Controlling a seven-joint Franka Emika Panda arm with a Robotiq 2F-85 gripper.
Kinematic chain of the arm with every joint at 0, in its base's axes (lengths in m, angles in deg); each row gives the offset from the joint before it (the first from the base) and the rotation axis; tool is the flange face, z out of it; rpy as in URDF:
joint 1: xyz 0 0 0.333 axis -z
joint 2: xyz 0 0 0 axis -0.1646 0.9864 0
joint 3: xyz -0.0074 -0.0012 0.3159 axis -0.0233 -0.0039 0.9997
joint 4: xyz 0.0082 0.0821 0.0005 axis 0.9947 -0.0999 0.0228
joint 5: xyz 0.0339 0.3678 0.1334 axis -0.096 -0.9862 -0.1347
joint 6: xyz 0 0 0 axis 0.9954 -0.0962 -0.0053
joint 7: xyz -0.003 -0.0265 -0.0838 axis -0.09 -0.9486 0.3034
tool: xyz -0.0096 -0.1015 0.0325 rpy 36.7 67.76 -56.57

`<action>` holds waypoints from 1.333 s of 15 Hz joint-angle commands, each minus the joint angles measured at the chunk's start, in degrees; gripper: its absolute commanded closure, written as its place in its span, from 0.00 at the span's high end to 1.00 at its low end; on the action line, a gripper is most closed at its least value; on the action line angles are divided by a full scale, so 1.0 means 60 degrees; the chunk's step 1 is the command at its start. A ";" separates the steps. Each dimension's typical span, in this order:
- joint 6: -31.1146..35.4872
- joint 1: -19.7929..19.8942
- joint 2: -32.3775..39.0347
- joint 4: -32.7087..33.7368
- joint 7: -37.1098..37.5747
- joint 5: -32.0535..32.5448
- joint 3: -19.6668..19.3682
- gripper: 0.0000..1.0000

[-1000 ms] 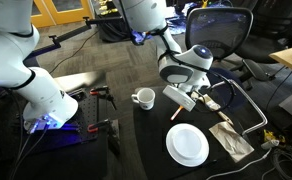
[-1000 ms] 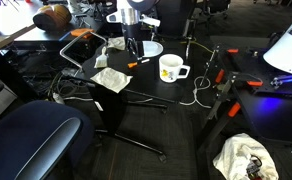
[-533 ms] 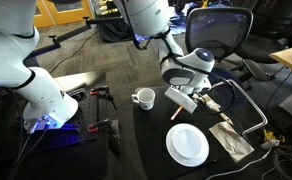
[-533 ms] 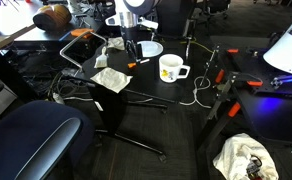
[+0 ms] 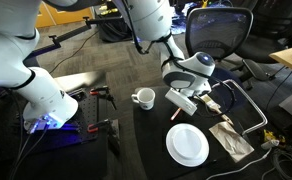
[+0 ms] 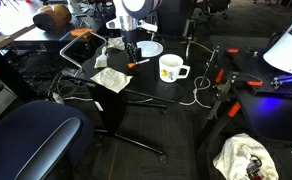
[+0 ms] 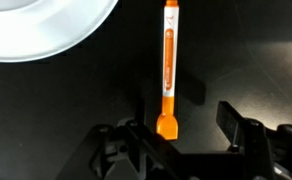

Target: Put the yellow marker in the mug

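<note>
- The jaws stand apart, released and gripping nothing, above the black desk (image 7: 256, 60).
- The yellow marker (image 7: 169, 60) lies flat on the desk, its orange end between the jaws, near the white plate (image 7: 46, 30).
- The mug (image 5: 142, 98) stands upright on the desk, apart from the marker.

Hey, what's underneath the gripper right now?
The yellow marker lies flat on the black table, with one end inside the open gripper. The table behind the gripper's body is covered.
</note>
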 commanded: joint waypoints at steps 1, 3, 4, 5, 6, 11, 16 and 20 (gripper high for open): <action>-0.0304 0.0235 0.0122 0.0267 0.0179 0.0109 0.0173 0.42; -0.0289 0.0284 0.0109 0.0292 0.0185 0.0096 0.0173 0.27; -0.0278 0.0307 0.0109 0.0289 0.0194 0.0089 0.0176 0.20; -0.0276 0.0321 0.0111 0.0287 0.0200 0.0087 0.0176 0.14; -0.0275 0.0327 0.0116 0.0292 0.0212 0.0086 0.0174 0.05; -0.0231 0.0329 -0.0360 -0.0027 0.0417 -0.0011 0.0194 0.03; -0.0049 0.0516 -0.1933 -0.1084 0.0686 -0.0294 0.0417 0.03; -0.0131 0.0649 -0.3328 -0.1950 0.0397 -0.0561 0.0681 0.03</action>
